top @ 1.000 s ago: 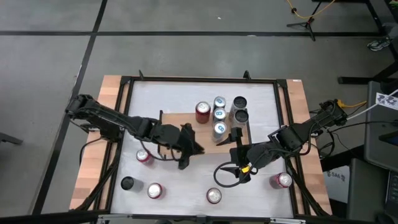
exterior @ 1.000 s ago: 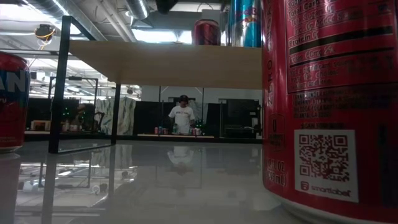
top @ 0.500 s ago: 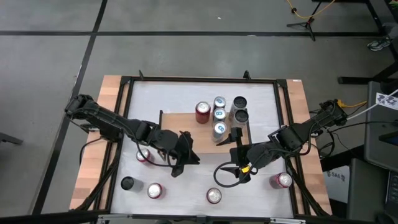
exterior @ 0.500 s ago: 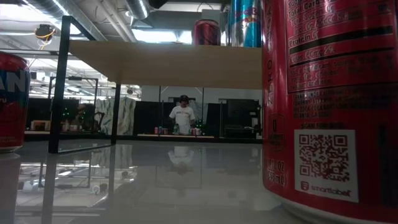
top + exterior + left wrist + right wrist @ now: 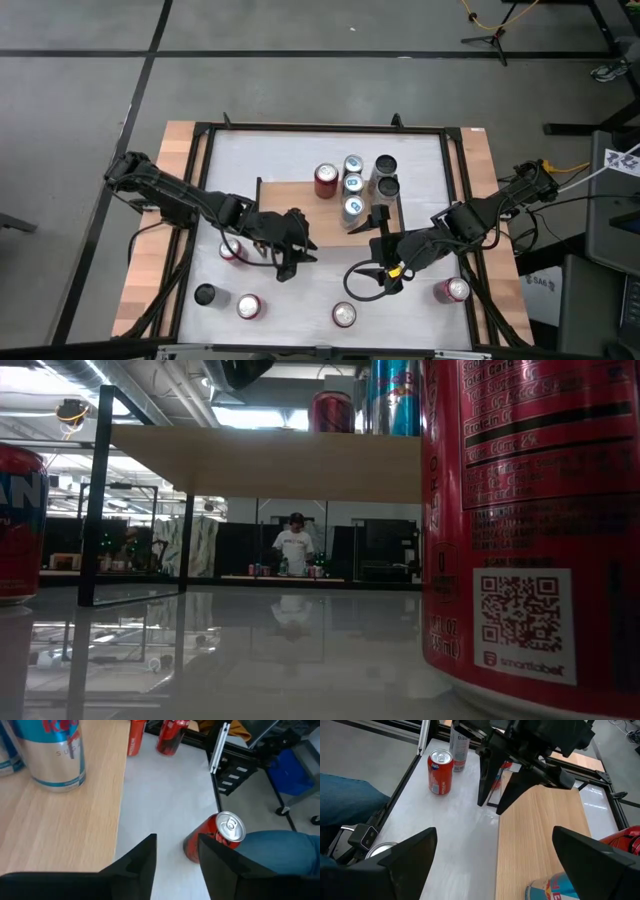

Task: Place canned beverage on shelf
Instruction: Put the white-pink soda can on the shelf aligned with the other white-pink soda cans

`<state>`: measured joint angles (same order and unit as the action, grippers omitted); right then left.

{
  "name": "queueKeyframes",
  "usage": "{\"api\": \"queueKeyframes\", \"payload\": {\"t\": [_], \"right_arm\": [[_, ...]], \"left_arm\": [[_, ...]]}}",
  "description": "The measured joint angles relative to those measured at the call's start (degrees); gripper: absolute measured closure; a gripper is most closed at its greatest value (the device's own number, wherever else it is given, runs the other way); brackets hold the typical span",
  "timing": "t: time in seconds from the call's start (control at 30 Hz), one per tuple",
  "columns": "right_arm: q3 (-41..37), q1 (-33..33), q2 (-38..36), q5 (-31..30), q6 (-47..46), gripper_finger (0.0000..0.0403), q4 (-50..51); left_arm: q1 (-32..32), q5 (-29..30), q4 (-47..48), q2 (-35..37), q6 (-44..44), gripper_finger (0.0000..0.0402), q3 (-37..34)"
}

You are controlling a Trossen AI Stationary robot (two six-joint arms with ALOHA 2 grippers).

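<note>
The shelf is a low wooden board on black legs in the middle of the table; its board also shows in the low view. Several cans stand on it, among them a red one and a silver-blue one. My left gripper hangs off the shelf's near left corner, open with nothing between its fingers. Past them a red can stands on the white table. My right gripper waits wide open at the shelf's near right side, facing the left gripper.
Loose cans stand on the table: red ones and a black one. A red can fills the low view's right. A person's blue trouser leg is at the table's near edge.
My left gripper has swung a little toward the table's near edge, away from the shelf's corner, and tipped further down. The cans and the right arm have kept still.
</note>
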<state>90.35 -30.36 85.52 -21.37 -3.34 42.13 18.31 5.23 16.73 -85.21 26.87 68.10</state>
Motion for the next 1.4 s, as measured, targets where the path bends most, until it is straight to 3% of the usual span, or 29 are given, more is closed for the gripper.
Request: {"api": "queueKeyframes", "payload": {"t": [0.6,0.93,1.23,1.4], "right_arm": [[0.0,0.0,0.0,0.0,0.0,0.0017,0.0],[0.0,0.0,0.0,0.0,0.0,0.0017,0.0],[0.0,0.0,0.0,0.0,0.0,0.0017,0.0],[0.0,0.0,0.0,0.0,0.0,0.0017,0.0]], "left_arm": [[0.2,-0.1,1.1,0.0,-0.4,0.0189,0.0],[-0.7,-15.1,2.3,5.2,4.6,0.0178,0.0],[4.1,-9.3,16.8,16.0,15.5,0.0178,0.0],[9.7,-9.3,27.5,19.3,25.6,0.0178,0.0]]}}
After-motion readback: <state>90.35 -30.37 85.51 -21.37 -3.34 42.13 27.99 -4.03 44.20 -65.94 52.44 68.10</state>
